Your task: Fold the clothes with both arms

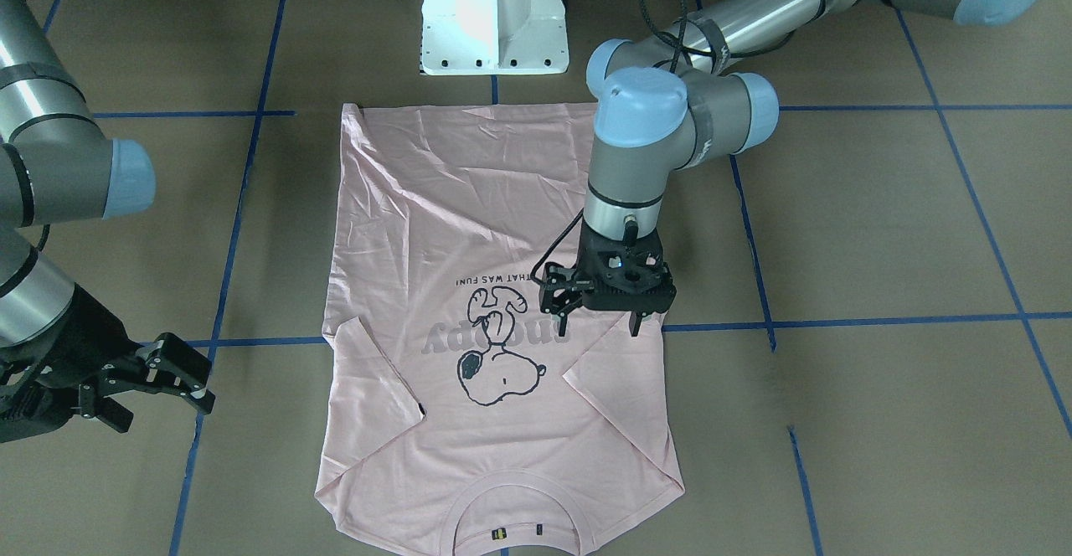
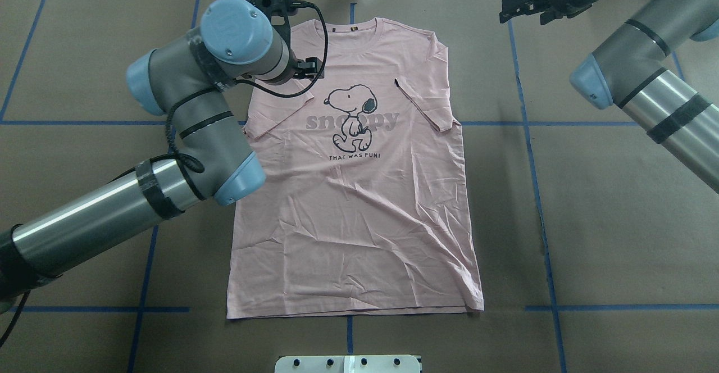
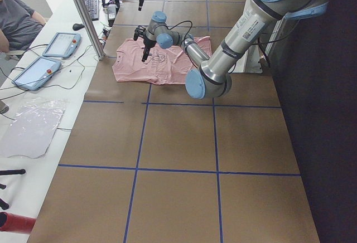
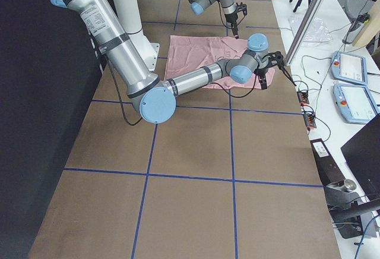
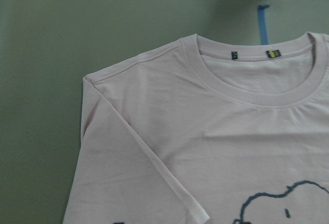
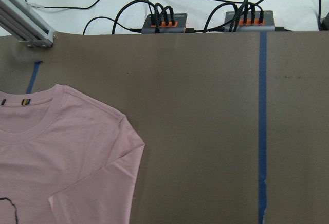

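The pale pink Snoopy T-shirt [image 2: 348, 204] lies flat and print-up on the brown table, collar [image 2: 351, 24] on the far side from the robot. Both short sleeves are folded inward over the chest. It also shows in the front view [image 1: 469, 204] and in both wrist views [image 5: 205, 147] [image 6: 67, 152]. My left gripper [image 1: 600, 321] points down, open and empty, a little above the shirt beside its left folded sleeve [image 1: 615, 405]. My right gripper [image 1: 159, 388] is open and empty, off the shirt beyond its right shoulder; it also shows in the overhead view [image 2: 522, 8].
The white pedestal base [image 1: 494, 20] stands at the shirt's hem side. Blue tape lines [image 2: 531, 154] grid the table. Power strips with cables [image 6: 164, 22] and an aluminium post [image 3: 83, 14] line the far edge. Tablets [image 3: 36, 73] and a seated person [image 3: 17, 20] are beyond it.
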`<state>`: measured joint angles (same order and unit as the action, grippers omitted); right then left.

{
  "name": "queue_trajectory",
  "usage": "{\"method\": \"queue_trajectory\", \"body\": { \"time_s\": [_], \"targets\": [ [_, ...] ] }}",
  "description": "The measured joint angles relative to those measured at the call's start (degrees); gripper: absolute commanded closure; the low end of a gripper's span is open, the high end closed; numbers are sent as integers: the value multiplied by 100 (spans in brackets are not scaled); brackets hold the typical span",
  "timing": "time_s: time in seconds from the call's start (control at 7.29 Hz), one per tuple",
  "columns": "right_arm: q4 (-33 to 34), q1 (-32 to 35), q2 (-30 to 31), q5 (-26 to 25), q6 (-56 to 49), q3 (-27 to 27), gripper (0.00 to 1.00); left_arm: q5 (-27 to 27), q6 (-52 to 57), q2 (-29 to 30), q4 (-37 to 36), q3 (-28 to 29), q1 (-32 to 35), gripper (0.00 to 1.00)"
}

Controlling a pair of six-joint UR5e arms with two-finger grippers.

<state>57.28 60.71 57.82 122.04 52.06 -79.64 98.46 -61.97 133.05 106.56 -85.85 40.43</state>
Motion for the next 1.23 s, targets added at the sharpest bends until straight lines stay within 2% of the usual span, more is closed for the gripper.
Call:
{"method": "queue_trajectory", "body": {
  "time_s": [0.14,0.27,0.41,0.55,0.69,0.82,0.96,1.1,1.23],
  "targets": [
    [354,-342,232,-290,505,-680,0,171,95,-447,8,-753,-12,0],
    [1029,-819,578,-727,929,-1680,0,243,130,-871,21,-1432,-105,0],
    [1689,-1401,1018,-1231,1461,-2777,0,258,111,-1221,23,-1961,-302,0],
    [2036,-2094,1473,-1845,2113,-3662,0,243,-65,-1532,28,-2361,-534,0],
    [2170,-2865,1808,-2545,2760,-4217,1,78,-335,-1852,34,-2700,-860,0],
    [2215,-3592,2053,-3209,3335,-4491,2,-225,-611,-2154,38,-2970,-1268,0],
    [2211,-4202,2272,-3804,3758,-4614,5,-469,-967,-2429,39,-3116,-1677,12],
    [2133,-4612,2435,-4197,4012,-4660,5,-663,-1361,-2707,39,-3174,-2057,21],
    [1919,-4866,2603,-4392,4180,-4676,5,-835,-1731,-2980,42,-3196,-2375,26]
  ]
}}
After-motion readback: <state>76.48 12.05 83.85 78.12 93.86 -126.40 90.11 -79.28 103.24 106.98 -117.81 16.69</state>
